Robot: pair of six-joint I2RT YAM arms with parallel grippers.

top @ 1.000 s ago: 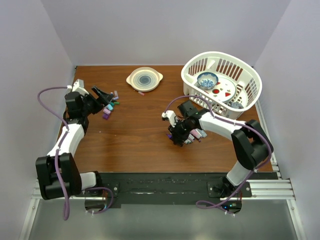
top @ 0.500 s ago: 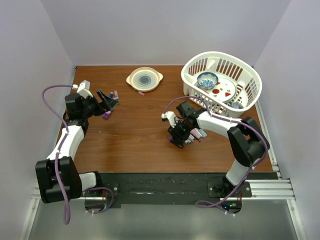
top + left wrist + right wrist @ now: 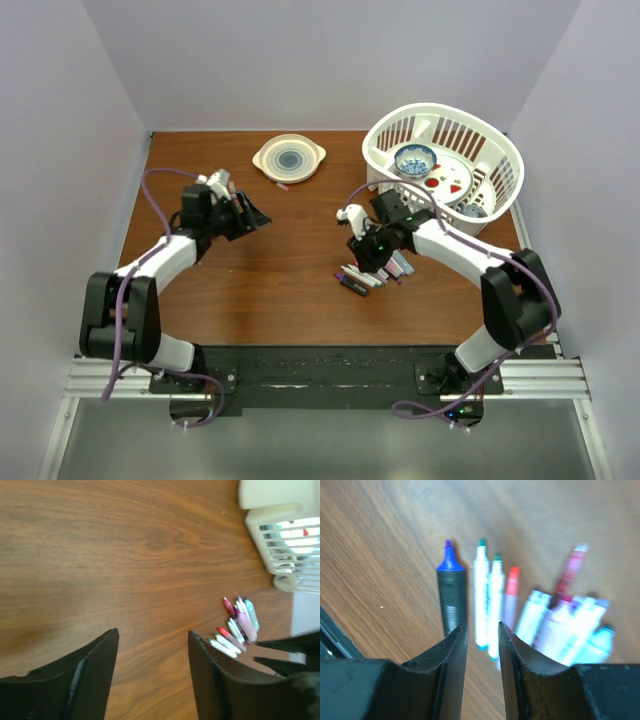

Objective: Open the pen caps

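White slotted plastic basket [image 3: 460, 130] is holding 1 blue-patterned bowl [image 3: 414, 158] and 1 red-spotted white plate [image 3: 450, 180]. Left gripper [image 3: 152, 632] jaws are standing wide apart, right gripper [image 3: 481, 627] jaws narrowly apart, both empty. Print on the black marker barrel [image 3: 451, 602] is showing too blurred to read.

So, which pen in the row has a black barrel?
The purple-tipped pen, leftmost in the right wrist view; only its barrel is black.

Left hand [image 3: 153, 632] gapes wide and empty; right hand [image 3: 482, 625] stands narrowly parted, empty.
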